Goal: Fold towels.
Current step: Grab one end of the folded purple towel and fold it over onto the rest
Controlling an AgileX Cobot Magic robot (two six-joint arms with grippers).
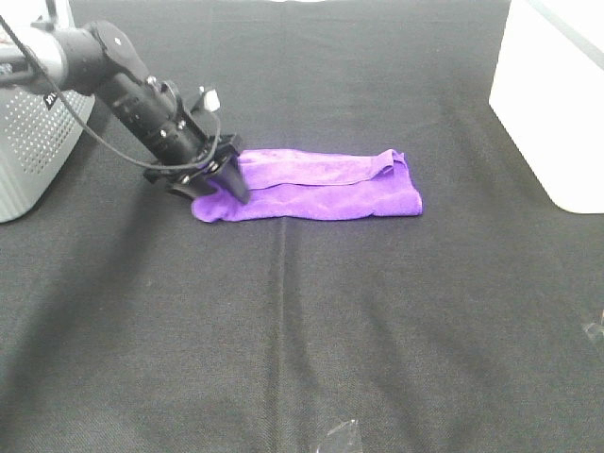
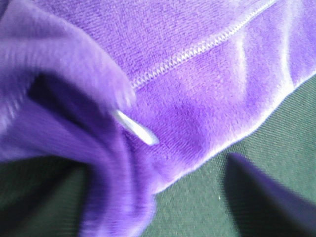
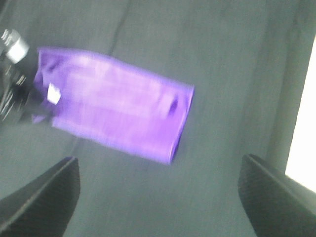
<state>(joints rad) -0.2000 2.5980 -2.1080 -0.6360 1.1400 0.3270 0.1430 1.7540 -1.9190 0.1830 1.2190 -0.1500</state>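
Observation:
The purple towel [image 1: 321, 184] lies on the black table as a long folded strip, with a stitched hem running along its upper layer. My left gripper [image 1: 225, 179] is down at the towel's left end. In the left wrist view the towel [image 2: 207, 84] fills the frame, and its white tag [image 2: 136, 127] sticks out. One dark finger [image 2: 261, 197] stands on the bare table. The other is covered by a fold of cloth, so the jaws stand wide apart. My right gripper [image 3: 158, 207] is open, high above the towel [image 3: 118, 108], and out of the exterior view.
A white box [image 1: 552, 94] stands at the right edge. A grey perforated housing [image 1: 33, 142] sits at the far left behind the left arm. Small clear plastic bits lie at the front [image 1: 340, 436] and at the right edge [image 1: 595, 330].

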